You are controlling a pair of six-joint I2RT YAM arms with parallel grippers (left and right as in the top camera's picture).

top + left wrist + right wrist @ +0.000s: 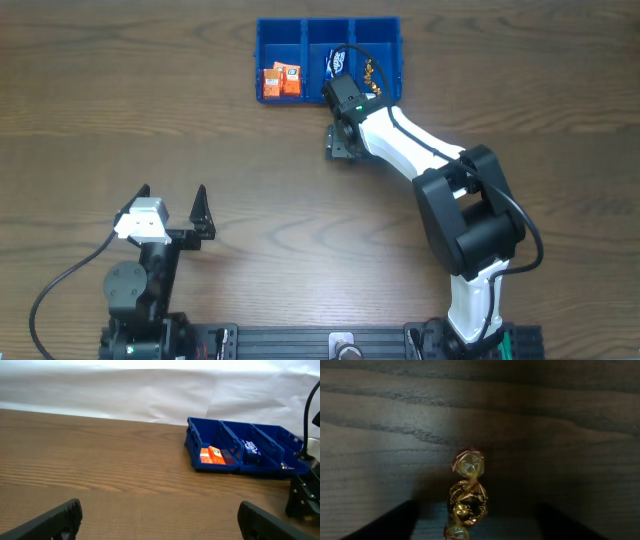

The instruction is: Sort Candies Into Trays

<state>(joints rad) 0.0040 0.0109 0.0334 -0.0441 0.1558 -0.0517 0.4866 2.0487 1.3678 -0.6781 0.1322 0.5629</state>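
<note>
1. The right fingers (390, 522) are spread wide with nothing in them. They're down low over the worktop (120, 100), one on each side of a gold candy (468, 495) that lies loose right in the gap, touching neither finger as far as I can tell.
2. Pretty sure that straddle is the setup for a pinch. The wrapper's twisted end points away from the fingers, so closing should catch the fat middle.
3. Just beyond those fingers is the blue tray (328, 22). It has three compartments, and the one nearest them holds gold bits (371, 72), so that's my guess for where this candy goes.
4. Further along the tray are blue-and-white candies (338, 62) in the middle and orange candies (281, 82) at the far end.
5. The only thing in the way is the tray's near wall, so the candy needs a lift before going over.
6. The left fingers (55, 520) are wide open too and hold nothing. They sit well away from the tray, with bare wood ahead of them.
</note>
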